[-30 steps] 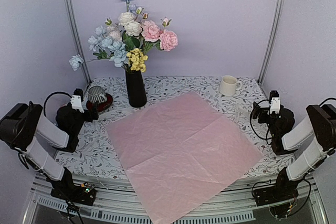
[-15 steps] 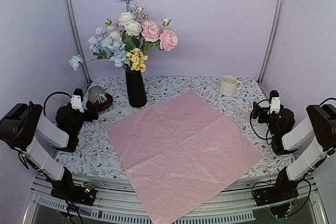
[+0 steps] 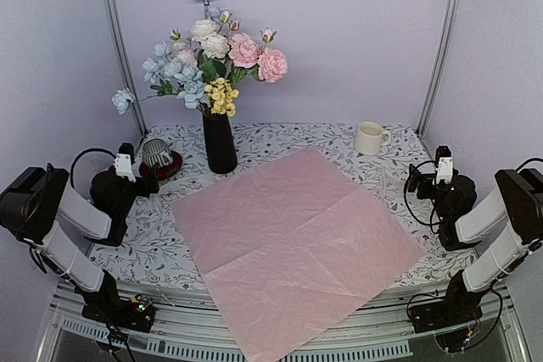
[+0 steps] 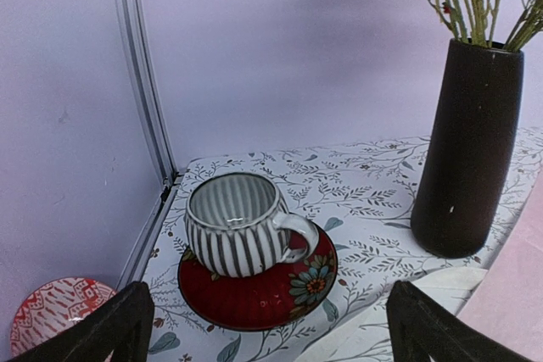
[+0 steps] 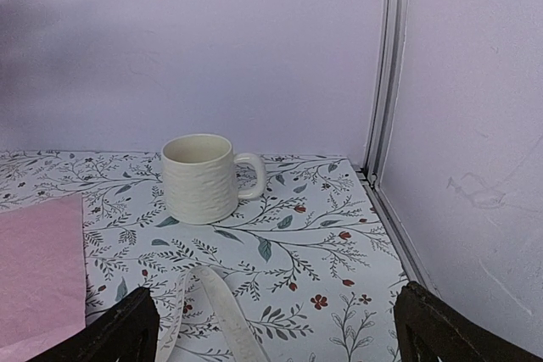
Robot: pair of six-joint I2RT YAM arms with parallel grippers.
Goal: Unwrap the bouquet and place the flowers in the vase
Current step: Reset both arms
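All flowers [image 3: 216, 61] stand in the vase [image 3: 220, 143]; wrapping paper [image 3: 293, 239] lies flat.

Flowers [image 3: 212, 61] standing in the black vase [image 3: 220, 143], pink paper [image 3: 293, 239] lying flat
The paper is overhanging the worktop's [image 3: 148, 252] near edge; a white mug [image 3: 369, 137] is sitting at the back right, well apart.

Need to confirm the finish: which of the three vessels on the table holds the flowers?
The tall black vase, back left: the flowers stand in it. No stems rise from the striped cup on its red saucer or the white mug.
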